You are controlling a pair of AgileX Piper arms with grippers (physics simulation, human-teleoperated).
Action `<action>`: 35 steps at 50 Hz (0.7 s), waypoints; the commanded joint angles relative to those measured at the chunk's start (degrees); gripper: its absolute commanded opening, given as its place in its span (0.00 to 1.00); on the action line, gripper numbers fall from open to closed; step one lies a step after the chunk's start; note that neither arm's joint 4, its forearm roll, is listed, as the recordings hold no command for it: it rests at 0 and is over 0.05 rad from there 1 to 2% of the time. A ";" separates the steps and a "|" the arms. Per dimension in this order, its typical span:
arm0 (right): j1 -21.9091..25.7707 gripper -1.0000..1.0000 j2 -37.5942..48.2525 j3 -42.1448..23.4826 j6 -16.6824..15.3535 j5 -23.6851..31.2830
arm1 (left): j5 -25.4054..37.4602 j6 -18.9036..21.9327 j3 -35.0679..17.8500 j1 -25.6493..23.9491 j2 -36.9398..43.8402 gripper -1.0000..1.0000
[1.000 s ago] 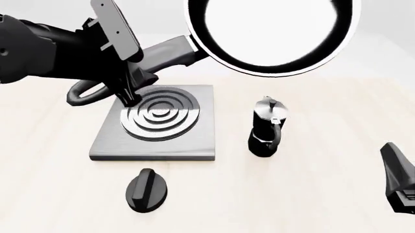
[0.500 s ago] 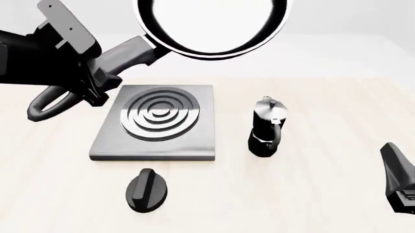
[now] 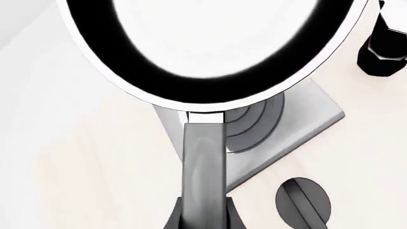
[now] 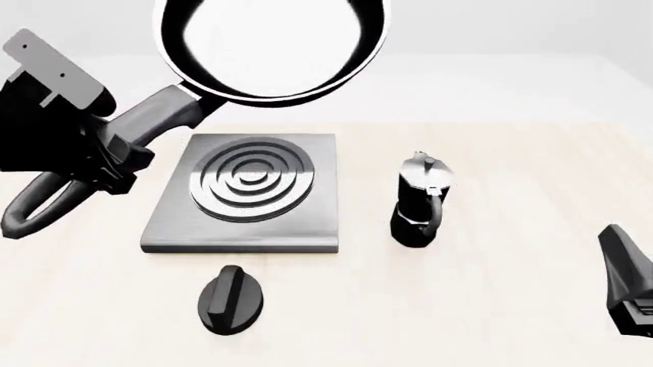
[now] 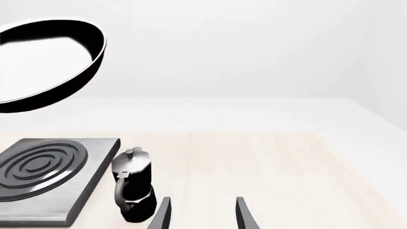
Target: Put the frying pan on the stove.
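The frying pan [image 4: 271, 50] hangs in the air, tilted, above the far edge of the stove [image 4: 245, 191]. Its long grey handle [image 4: 153, 122] slants down to the left and ends in a loop [image 4: 30, 206]. My left gripper [image 4: 110, 162] is shut on that handle, left of the stove. In the left wrist view the frying pan [image 3: 210, 47] covers part of the stove [image 3: 299, 129], with the handle [image 3: 203, 167] running toward the camera. My right gripper [image 5: 202, 217] is open with nothing between its fingers, low at the front right [image 4: 628, 283].
A moka pot [image 4: 418, 202] stands upright just right of the stove. A black oval knob [image 4: 229, 300] lies in front of the stove. The right wrist view shows the moka pot [image 5: 132, 186] off to the left of the right fingers.
The left arm has swung left with the pan, carrying it from the upper right to over the stove's far edge. The right arm has not moved.
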 commanded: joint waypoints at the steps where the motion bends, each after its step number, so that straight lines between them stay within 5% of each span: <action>1: -0.12 1.00 -0.90 0.03 -0.27 0.56 | -0.11 -1.83 2.39 2.13 -3.00 0.00; 35: -0.13 1.00 -0.89 0.03 -0.27 0.56 | -2.00 -4.08 9.86 5.91 -1.92 0.00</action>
